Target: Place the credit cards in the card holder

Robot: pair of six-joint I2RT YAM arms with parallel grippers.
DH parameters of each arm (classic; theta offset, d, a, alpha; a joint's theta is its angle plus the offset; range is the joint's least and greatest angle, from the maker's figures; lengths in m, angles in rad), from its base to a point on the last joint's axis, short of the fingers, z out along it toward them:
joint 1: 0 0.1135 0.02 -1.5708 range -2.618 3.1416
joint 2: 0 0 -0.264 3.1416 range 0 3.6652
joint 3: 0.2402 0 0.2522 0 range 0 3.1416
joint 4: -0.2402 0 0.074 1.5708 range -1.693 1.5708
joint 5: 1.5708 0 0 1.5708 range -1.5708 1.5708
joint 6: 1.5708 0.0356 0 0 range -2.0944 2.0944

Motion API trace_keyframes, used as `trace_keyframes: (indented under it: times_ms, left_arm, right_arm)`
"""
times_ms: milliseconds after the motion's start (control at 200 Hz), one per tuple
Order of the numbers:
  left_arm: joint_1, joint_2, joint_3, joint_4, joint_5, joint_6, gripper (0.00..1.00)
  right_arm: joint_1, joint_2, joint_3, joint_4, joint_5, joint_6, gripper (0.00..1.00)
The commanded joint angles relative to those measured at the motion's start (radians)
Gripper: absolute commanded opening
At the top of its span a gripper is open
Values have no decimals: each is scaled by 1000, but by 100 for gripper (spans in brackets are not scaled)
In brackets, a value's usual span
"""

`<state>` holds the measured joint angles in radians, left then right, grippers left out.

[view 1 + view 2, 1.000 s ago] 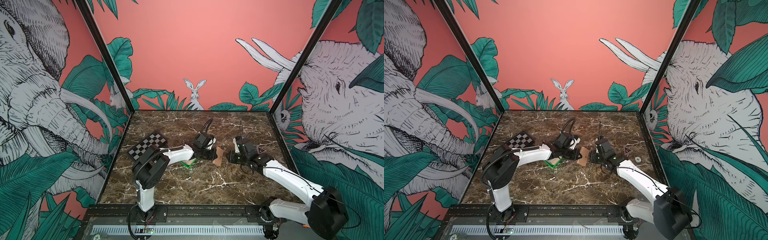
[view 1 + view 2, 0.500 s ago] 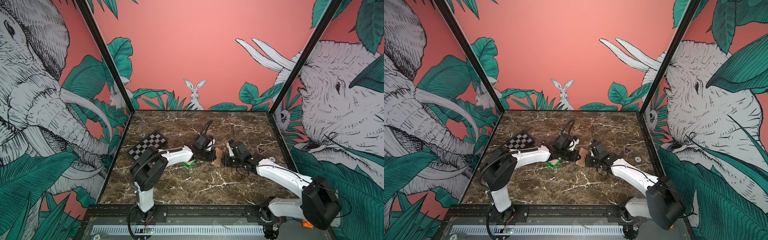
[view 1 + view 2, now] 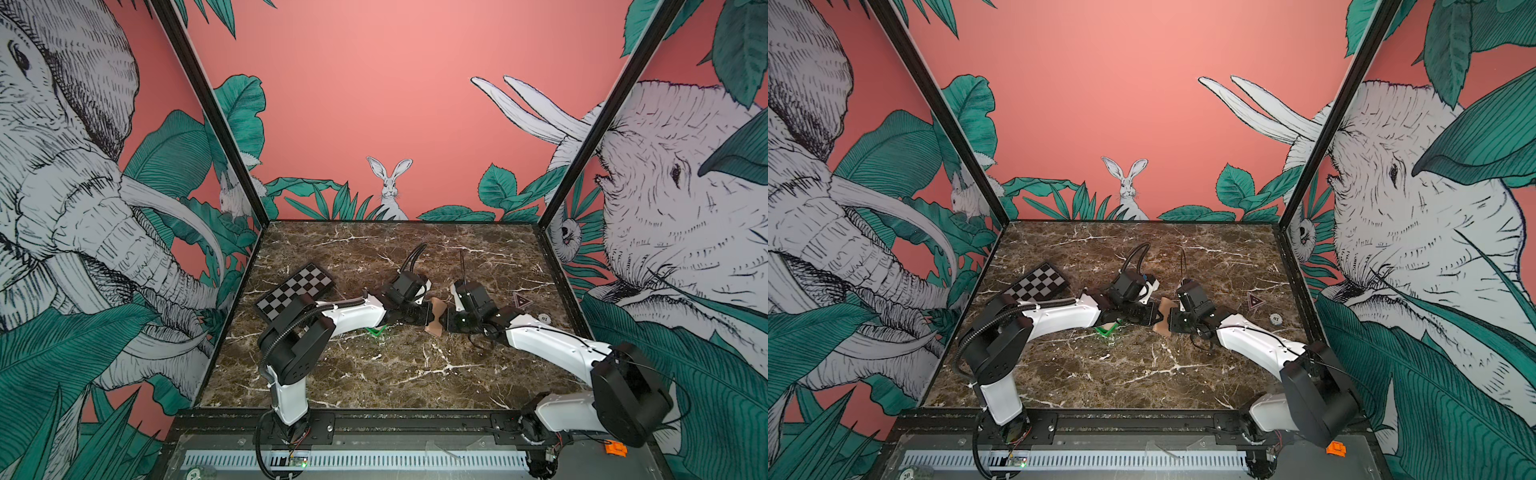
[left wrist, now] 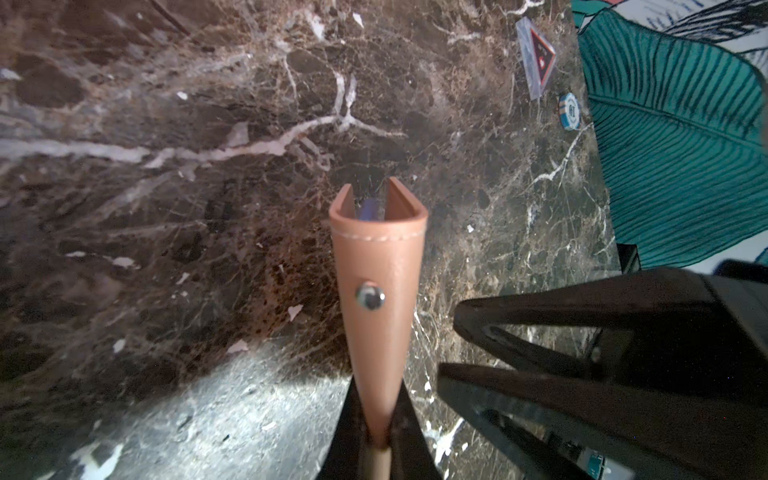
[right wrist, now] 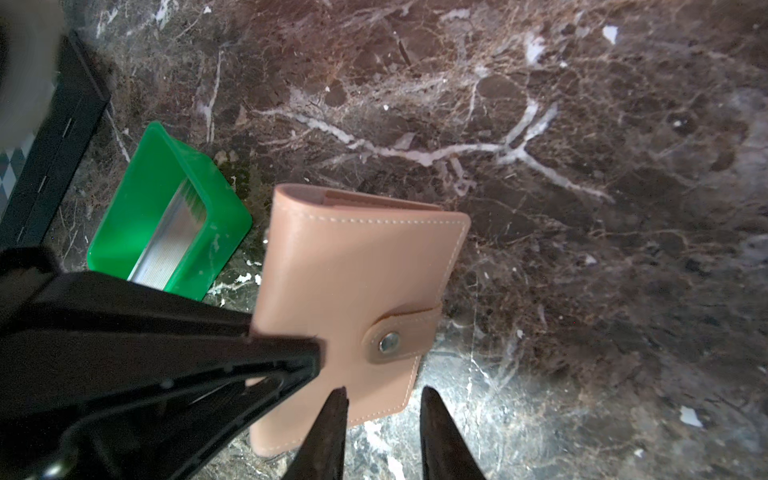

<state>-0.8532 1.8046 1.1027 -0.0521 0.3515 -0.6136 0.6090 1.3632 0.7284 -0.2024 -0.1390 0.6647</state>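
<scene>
Right fingers (image 5: 380, 415), parted, neared card holder (image 5: 353, 291) left fingers (image 4: 376, 432) grip over marble table (image 3: 415, 374).

card holder (image 3: 435, 316) between both arms mid-table, tray (image 3: 1108, 329) left, checkered board (image 3: 296, 291) behind-left.

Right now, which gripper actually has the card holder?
The left gripper: it pinches the card holder by its edge. The right gripper stands open beside it.

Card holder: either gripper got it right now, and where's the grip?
Left gripper is shut on the card holder, pinching one edge of the closed, snapped wallet. Right gripper stands open beside it, holding nothing.
</scene>
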Motion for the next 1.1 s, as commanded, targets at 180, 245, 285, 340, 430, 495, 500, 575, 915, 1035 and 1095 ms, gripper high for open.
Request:
trace_keyframes:
  times_ms: [180,245,285,340,430,495,500,575,915,1035,1095]
  left_arm:
    - [-5,-51,-39,66,37,-41,8]
    - [-4,-50,-37,66,40,-42,8]
    - [-5,-47,-35,66,46,-42,8]
    - [-4,-43,-29,66,57,-43,8]
    - [-6,-38,-20,58,74,-36,8]
    - [-5,-36,-17,54,83,-34,8]
    - [-6,-36,-17,54,84,-34,8]
    - [-5,-38,-17,50,84,-31,8]
    - [-5,-29,-15,29,83,-24,8]
    - [-6,-26,-10,28,89,-25,8]
    - [-6,-25,-8,31,90,-27,8]
  right_arm:
    - [9,43,13,37,-12,-1,31]
    - [10,49,11,42,-11,-4,31]
    - [9,53,11,43,-6,-6,31]
    - [9,59,12,41,8,-6,31]
    - [9,67,20,23,38,-6,31]
    - [10,68,21,24,43,-8,31]
    - [9,68,22,24,44,-8,31]
    - [10,71,26,13,61,-8,30]
    - [11,24,31,-57,159,3,21]
    - [14,33,34,-36,132,-5,18]
    - [17,44,41,-28,120,-7,18]
